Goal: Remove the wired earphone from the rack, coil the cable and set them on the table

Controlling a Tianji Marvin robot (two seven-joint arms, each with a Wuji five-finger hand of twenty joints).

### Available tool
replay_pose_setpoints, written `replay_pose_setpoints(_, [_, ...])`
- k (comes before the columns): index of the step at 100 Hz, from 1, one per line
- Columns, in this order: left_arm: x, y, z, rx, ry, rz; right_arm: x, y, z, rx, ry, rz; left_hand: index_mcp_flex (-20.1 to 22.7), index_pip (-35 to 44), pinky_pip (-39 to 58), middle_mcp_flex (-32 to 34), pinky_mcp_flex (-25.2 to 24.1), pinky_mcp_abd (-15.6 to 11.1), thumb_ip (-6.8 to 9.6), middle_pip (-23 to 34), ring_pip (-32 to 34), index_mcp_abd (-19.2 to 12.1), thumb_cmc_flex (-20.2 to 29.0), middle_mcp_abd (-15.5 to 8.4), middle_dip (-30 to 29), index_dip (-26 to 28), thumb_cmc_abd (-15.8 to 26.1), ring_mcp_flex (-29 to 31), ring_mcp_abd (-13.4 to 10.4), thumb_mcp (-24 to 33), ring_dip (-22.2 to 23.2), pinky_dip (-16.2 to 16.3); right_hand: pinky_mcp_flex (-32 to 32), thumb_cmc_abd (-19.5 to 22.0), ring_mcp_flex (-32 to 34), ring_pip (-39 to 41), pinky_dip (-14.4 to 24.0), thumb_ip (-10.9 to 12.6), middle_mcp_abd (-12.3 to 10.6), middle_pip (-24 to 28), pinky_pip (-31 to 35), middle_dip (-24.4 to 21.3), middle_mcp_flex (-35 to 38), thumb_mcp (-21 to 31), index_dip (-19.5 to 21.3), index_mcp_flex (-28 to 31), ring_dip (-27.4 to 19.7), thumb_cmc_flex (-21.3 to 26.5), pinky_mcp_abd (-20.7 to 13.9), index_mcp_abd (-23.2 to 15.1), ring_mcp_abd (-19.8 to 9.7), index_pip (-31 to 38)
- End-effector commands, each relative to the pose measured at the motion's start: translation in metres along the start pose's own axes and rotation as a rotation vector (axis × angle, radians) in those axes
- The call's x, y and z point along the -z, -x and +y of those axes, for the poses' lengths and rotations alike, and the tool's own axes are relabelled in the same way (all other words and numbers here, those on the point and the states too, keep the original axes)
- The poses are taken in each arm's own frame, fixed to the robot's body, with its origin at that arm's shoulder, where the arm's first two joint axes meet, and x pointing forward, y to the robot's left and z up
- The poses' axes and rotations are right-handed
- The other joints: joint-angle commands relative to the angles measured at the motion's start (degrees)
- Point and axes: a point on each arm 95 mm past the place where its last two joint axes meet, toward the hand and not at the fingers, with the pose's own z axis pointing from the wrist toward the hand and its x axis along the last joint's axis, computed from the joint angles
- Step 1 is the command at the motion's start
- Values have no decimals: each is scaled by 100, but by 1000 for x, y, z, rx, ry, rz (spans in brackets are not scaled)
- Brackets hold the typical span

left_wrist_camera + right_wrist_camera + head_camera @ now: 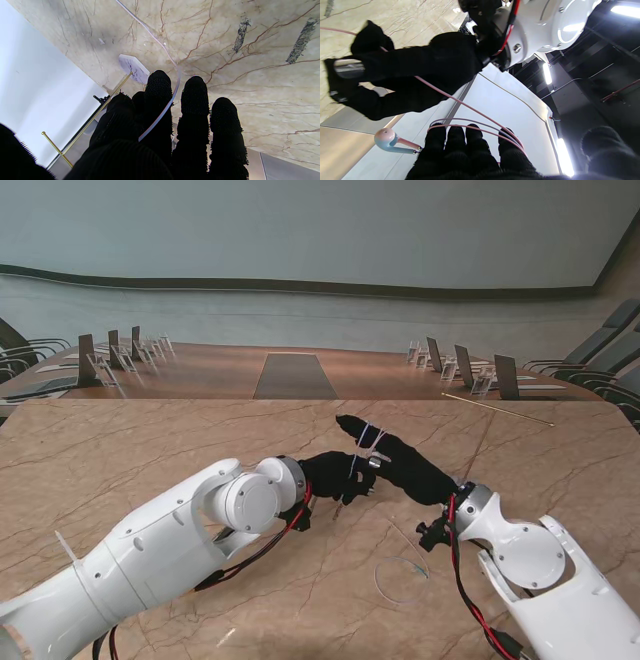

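Observation:
My right hand point(392, 456) reaches toward the table's middle with its fingers stretched out, and the thin earphone cable point(370, 441) is wound in loops around them. In the right wrist view the pink cable point(475, 128) crosses the fingertips point(456, 136) and a pink and blue earbud point(385, 140) hangs beside them. My left hand point(336, 476) meets the right one from the left, pinching the cable point(162, 110) between its fingers point(158, 100). A slack length of cable point(377, 580) lies in a ring on the table nearer to me.
The rack's gold rods point(87, 122) and pale marble base point(133, 68) show in the left wrist view. A thin gold rod point(495, 408) lies far right on the marble table point(150, 450). Chairs and a long conference table point(295, 375) stand beyond.

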Motion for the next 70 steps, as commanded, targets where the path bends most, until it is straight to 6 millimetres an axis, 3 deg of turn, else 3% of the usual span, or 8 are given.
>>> replay_pose_setpoints(1, [-4,-1,3,12,6,-3,-1,-9,-1,7,-4,35,-146,-92,-8,-95,-102,-95,-99,-78,-56,-129,454,87,-53,49,194,-76,42,-85,-34,-48,13,34,-79,90,-42,-80,-70,79,145,86,-95,-143,115,-55,-83,42,-200,-288,-170,48])
replay_pose_setpoints(14, [-8,-1,4,18,9,-6,-3,-16,-4,-4,-17,62,-169,-94,-32,-152,-158,-133,-97,-82,-88,-175,450,60,-70,57,215,-142,16,-97,-42,-68,25,36,-78,217,-113,-63,-45,243,264,159,-105,-168,337,-82,-61,114,-184,-313,-142,207])
replay_pose_setpoints(22, [-10,0,3,18,11,-7,-4,-20,-6,-16,-28,78,-172,-92,-35,-167,-169,-140,-97,-83,-92,-181,453,163,-76,61,213,-153,21,-97,-42,-72,40,46,-66,301,-138,-56,-7,339,339,202,-92,-181,370,-98,-33,184,-166,-342,-104,238])
replay_pose_setpoints(25, [-10,0,3,18,12,-8,-5,-21,-7,-20,-31,83,-173,-93,-39,-172,-178,-136,-97,-77,-95,-182,451,70,-77,61,218,-160,21,-98,-42,-74,50,45,-69,370,-168,-51,15,424,388,238,-97,-207,396,-99,-12,251,-148,-348,-78,276])
replay_pose_setpoints(35, [-12,2,2,13,15,-13,-5,-25,-10,-34,-42,95,-176,-96,-42,-187,-186,-138,-96,-75,-97,-193,448,158,-85,61,222,-167,19,-99,-40,-78,64,73,-65,489,-224,-27,44,531,516,278,-102,-271,429,-116,11,426,-130,-371,-45,349])
replay_pose_setpoints(40, [-13,3,1,9,17,-17,-5,-27,-12,-40,-46,101,-182,-96,-46,-187,-194,-148,-97,-64,-99,-192,448,48,-83,62,222,-176,10,-100,-40,-80,92,88,-41,532,-243,-13,63,575,568,294,-85,-288,436,-120,18,502,-113,-387,-21,376])
replay_pose_setpoints(48, [-14,5,0,6,16,-21,-5,-29,-15,-49,-54,109,-177,-96,-46,-197,-194,-146,-96,-69,-100,-193,449,151,-90,58,219,-177,13,-100,-40,-81,109,120,9,622,-314,15,113,719,721,351,-95,-398,432,-126,28,646,-79,-394,44,446])
replay_pose_setpoints(70, [-16,12,-4,-5,13,-37,-2,-36,-19,-63,-77,127,-187,-91,-53,-211,-211,-155,-95,-54,-106,-205,447,134,-85,63,227,-202,3,-99,-40,-84,145,182,132,693,-394,57,181,919,990,430,-104,-483,416,-151,43,842,-21,-421,144,570])
